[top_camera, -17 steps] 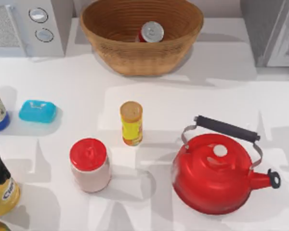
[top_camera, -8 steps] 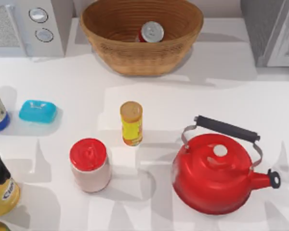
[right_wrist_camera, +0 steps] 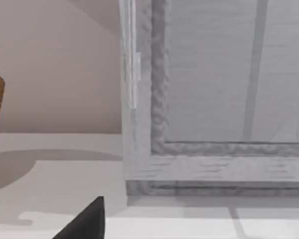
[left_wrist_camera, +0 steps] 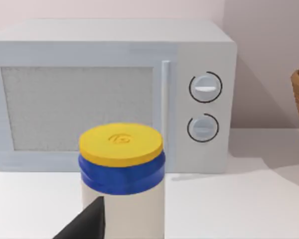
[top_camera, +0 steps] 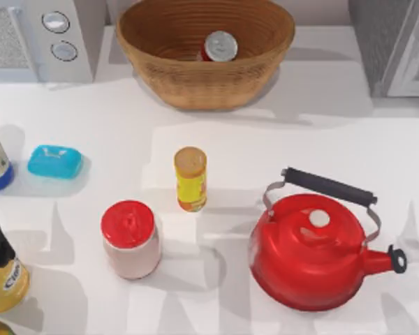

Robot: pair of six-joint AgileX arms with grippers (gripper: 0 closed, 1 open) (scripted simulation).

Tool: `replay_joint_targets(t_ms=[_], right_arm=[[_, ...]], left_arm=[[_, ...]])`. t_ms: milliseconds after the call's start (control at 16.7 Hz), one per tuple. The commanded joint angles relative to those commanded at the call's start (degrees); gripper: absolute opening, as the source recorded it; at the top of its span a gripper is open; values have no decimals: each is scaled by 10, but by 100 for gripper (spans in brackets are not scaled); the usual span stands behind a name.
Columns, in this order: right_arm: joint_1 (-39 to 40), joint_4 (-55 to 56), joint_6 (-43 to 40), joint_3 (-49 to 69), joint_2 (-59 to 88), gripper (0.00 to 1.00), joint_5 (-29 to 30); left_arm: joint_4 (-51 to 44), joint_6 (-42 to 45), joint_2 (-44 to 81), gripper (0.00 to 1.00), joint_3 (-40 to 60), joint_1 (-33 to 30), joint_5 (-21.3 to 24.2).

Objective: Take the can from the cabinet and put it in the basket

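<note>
You can see the can (top_camera: 220, 46) lying tilted inside the wicker basket (top_camera: 195, 84) at the back of the table (top_camera: 300, 139), its silver top facing up. The cabinet (top_camera: 394, 45) sits at the back right corner; from the right wrist view its pale framed door (right_wrist_camera: 214, 99) looks closed, though you get just a part of it. The left gripper (left_wrist_camera: 84, 224) is by a jar with a yellow lid (left_wrist_camera: 121, 144), facing the white microwave (left_wrist_camera: 109, 94); the right gripper (right_wrist_camera: 87, 221) is low before the cabinet. You get one dark fingertip of each, so whether either is apart or together cannot be told. A red kettle (top_camera: 311, 255), yellow tube (top_camera: 190, 179), red-lidded jar (top_camera: 130, 239) and blue soap (top_camera: 54, 161) stand in front.
</note>
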Motion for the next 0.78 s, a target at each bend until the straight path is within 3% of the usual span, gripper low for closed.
replay_joint_targets(t_ms=[300,780], right_arm=[[-106,115,-14,56,137,100,-86],[-388,404,-27,169,510,100,-307]], left_arm=[[0,0,0,100,0,0,0],[0,0,0,100,0,0,0]])
